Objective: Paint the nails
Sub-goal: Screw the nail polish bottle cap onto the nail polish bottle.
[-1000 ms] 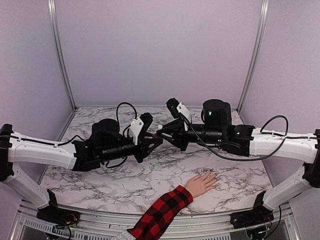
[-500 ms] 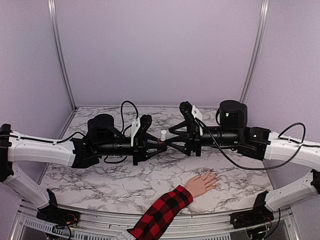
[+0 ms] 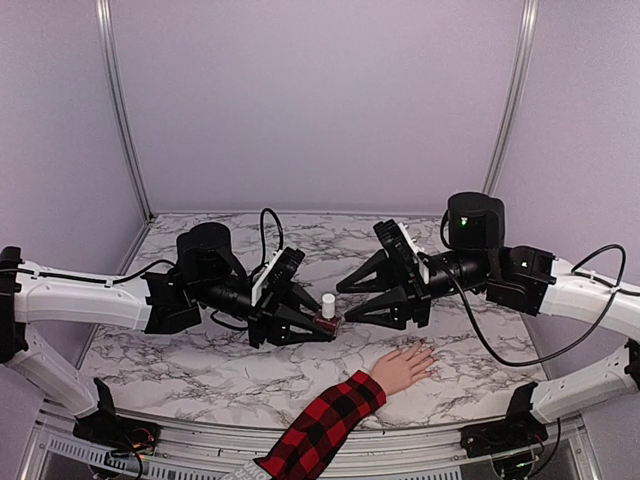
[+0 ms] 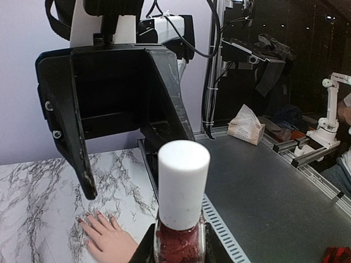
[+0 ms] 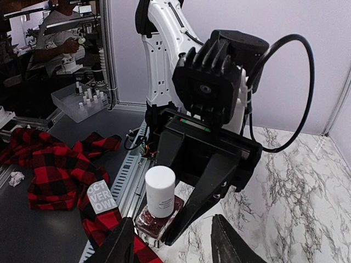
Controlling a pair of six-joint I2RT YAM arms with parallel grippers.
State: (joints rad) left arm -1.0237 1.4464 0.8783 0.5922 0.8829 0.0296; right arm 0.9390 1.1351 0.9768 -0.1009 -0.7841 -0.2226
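Over the marbled table (image 3: 200, 365) my left tool (image 3: 323, 329) grips a dark-red, white-capped polish bottle (image 3: 328, 311); my right tool (image 3: 346, 306) gapes wide beside it. Nails (image 3: 425, 350) of the pale plaid-sleeved hand (image 3: 400, 368) rest nearby.

Both arms extend inward from either side, forearms low and nearly level, their grippers facing nose to nose at centre. The left gripper (image 3: 322, 326), angled slightly downward, is clamped on the base of an upright polish bottle (image 3: 328, 304). The right gripper (image 3: 348, 305) faces it, jaws spread wide, its fingertips close beside the bottle.
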